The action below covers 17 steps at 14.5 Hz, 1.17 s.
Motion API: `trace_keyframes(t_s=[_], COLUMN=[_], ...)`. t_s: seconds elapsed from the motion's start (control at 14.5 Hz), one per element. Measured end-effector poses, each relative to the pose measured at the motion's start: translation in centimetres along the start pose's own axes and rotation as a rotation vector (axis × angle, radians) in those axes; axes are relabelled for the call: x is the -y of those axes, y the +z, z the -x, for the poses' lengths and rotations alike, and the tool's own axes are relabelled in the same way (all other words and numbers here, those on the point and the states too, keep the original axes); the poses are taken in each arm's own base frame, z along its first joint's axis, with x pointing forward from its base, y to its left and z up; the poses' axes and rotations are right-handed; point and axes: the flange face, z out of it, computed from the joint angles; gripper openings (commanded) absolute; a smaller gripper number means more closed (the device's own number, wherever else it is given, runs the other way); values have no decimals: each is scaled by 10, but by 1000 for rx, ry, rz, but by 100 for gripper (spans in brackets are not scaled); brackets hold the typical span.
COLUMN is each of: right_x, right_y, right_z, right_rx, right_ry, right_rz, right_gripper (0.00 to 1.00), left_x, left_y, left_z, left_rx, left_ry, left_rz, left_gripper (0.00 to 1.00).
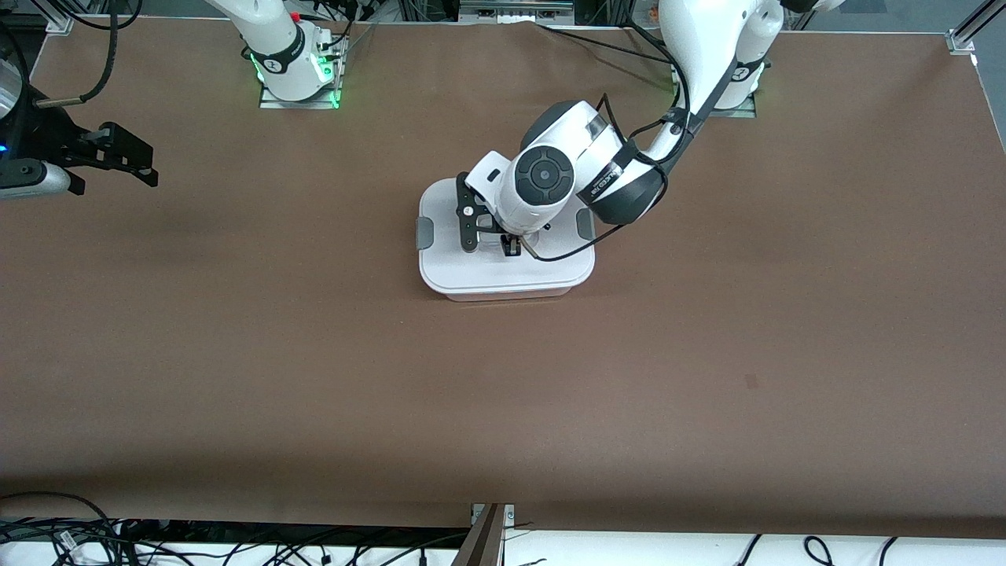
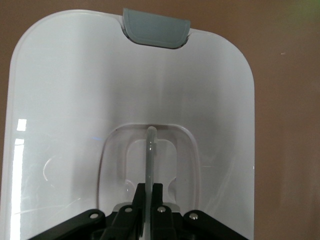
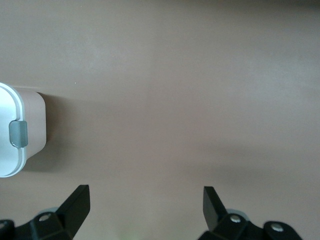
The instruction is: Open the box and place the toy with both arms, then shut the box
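The left arm (image 1: 597, 169) covers much of the box (image 1: 503, 271) lid in the front view, hiding the centre handle (image 2: 150, 155) and part of the left gripper (image 2: 148, 200). Whether the toy is inside the box cannot be told. In the right wrist view the box is cut by the edge, with only 1 clip (image 3: 18, 133) showing. The right gripper (image 1: 126, 157) sits well apart from the box, its arm cropped.

table (image 1: 314, 377): brown, matte | cables (image 1: 71, 538): black, along its near edge
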Motion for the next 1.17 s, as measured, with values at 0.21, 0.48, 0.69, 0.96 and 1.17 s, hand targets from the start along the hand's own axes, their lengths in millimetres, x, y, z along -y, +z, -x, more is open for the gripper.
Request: trace_keyframes(t_s=[0.21,0.48,0.69,0.96,1.17], right_x=[0,0,0,0,0], right_y=[0,1,1,1,1], right_z=[0,0,0,0,0], right_rx=[0,1,1,1,2], right_ry=[0,0,0,0,0], right_rz=[0,0,0,0,0], right_gripper=[100,100,100,100,100], left_x=[0,0,-4,-34,-20], left_y=[0,2,-1,-85,-175], left_z=[0,2,4,11,71], left_rx=[1,8,33,81,89], left_ry=[10,10,-9,-103,-363], left_rz=[1,7,27,-55,-176], left_gripper=[0,100,100,100,100])
